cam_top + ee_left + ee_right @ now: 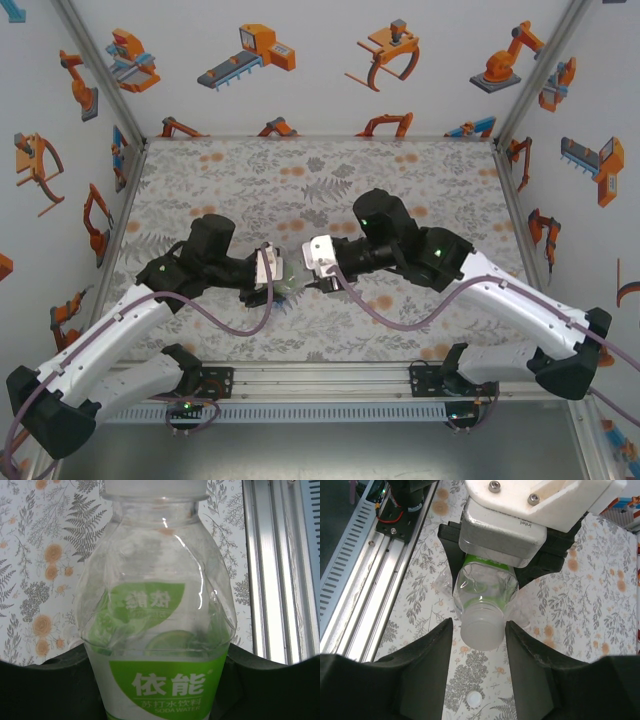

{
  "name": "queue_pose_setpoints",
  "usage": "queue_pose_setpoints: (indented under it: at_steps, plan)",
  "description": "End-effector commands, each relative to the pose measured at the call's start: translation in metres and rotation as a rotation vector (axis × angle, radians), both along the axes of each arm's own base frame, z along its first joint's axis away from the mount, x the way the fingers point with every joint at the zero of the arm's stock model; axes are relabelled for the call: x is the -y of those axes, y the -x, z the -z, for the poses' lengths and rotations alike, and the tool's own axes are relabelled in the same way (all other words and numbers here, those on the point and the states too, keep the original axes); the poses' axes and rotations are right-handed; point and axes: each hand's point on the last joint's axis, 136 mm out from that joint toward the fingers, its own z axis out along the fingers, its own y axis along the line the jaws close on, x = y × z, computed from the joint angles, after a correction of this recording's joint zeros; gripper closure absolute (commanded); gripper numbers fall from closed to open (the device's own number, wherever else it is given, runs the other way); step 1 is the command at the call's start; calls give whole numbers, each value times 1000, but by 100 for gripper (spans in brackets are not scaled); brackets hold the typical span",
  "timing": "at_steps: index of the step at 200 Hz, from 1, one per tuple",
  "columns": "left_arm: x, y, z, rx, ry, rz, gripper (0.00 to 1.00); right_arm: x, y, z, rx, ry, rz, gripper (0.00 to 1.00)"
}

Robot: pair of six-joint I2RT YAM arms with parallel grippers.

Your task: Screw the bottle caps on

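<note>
- Top external: Two arms meet over the middle of the flowered table. The left pincer is clamped on the green-label bottle, which is held between the two wrists with its neck end toward the right pincer. From this height, how far the right pincer's jaws stand apart cannot be told.
- Left wrist: The green-label bottle sits tight between the left pincer's dark fingers, gripped at the label band. Its clear, dented shoulder runs out ahead of the fingertips and ends in the whitish cap seated on the neck. A metal rail runs to the right of the bottle.
- Right wrist: The right pincer has its jaws apart, one finger on each side of the cap. A sliver of tablecloth shows between the cap and the finger at picture left. The other finger sits just beside the cap, and whether it touches cannot be told. Beyond the fingertips, the bottle's body runs into the left pincer, closed on the label end beneath its white housing. A loose cap lies on the tablecloth under the right pincer, apart from the bottle.
</note>
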Motion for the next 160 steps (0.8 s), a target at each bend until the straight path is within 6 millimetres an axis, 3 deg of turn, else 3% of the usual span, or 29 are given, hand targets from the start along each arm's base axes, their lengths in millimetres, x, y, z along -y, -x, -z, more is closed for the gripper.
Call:
queue_pose_setpoints:
  at_steps: [1, 25, 69, 82, 131, 160]
  plan:
    - [1, 3, -14, 42, 24, 22, 100, -2, 3, -10, 36, -8, -17, 60]
    - [1, 3, -15, 42, 24, 25, 100, -3, -2, -3, 48, 16, 11, 64]
    - [-1, 1, -15, 55, 17, 5, 100, -5, -16, 1, -77, 21, 170, 90]
    - [-1, -1, -15, 62, 14, -4, 100, -6, -21, 2, -181, 4, 245, 100]
    - [-1, -1, -20, 74, 27, -9, 100, -11, -30, -2, -746, -178, 487, 100]
    - [-2, -2, -22, 81, 31, -20, 100, 3, -60, 1, -1088, -370, 741, 100]
